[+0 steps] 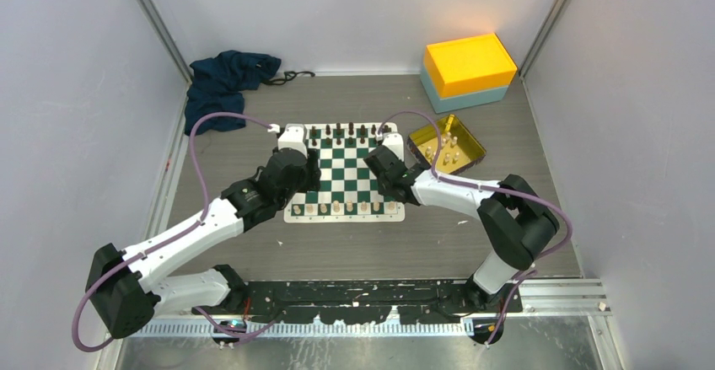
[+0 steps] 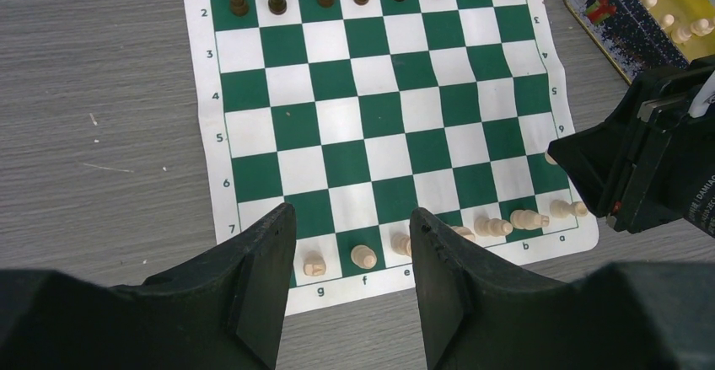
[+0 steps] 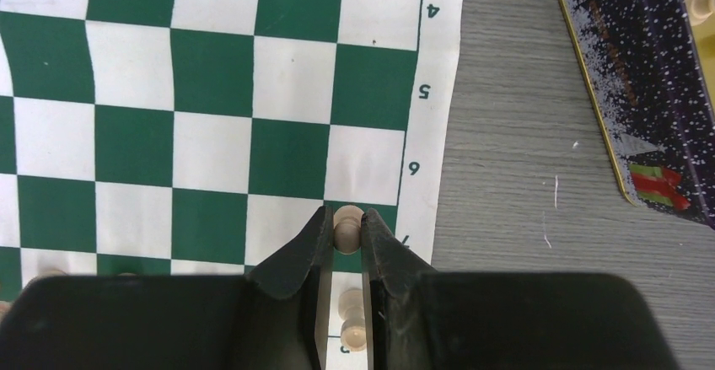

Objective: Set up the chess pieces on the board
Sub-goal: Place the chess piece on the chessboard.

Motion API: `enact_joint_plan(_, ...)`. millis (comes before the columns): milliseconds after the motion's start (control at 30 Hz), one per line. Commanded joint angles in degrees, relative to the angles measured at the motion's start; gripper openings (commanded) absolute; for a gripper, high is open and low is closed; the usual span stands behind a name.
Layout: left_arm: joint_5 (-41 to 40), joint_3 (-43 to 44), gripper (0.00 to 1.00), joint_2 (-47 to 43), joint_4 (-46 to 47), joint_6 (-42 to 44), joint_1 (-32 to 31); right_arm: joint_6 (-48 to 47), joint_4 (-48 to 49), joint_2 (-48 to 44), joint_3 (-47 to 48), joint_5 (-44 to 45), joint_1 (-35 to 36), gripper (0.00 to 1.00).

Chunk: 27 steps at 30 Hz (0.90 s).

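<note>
While right fingers pinch rounded cream pawn above checkered mat, left fingers gape wide.

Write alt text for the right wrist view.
The right gripper is shut on a cream pawn at the green row-7 square on the board's right edge. A second cream piece shows nearer the camera; a dark speckled tray sits at right.

Board, white border: numerals 1–7 toward the tabletop's left edge; letters g, f, e, b, a toward the near edge; 4, 5, 6 toward the right edge.
</note>
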Motion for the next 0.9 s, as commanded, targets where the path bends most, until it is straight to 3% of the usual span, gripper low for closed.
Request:
enact_joint_plan(0, -1.5, 0.1, 0.53, -1.5, 1.9, 0.1, -0.2, 1.6, 3.1, -0.4, -0.9, 1.7, 0.4, 0.01)
enact_joint_plan(867, -1.3, 0.3, 0.53, -0.9, 1.9, 0.0, -0.2, 3.2, 5.7, -0.4, -4.4, 0.4, 0.7, 0.01)
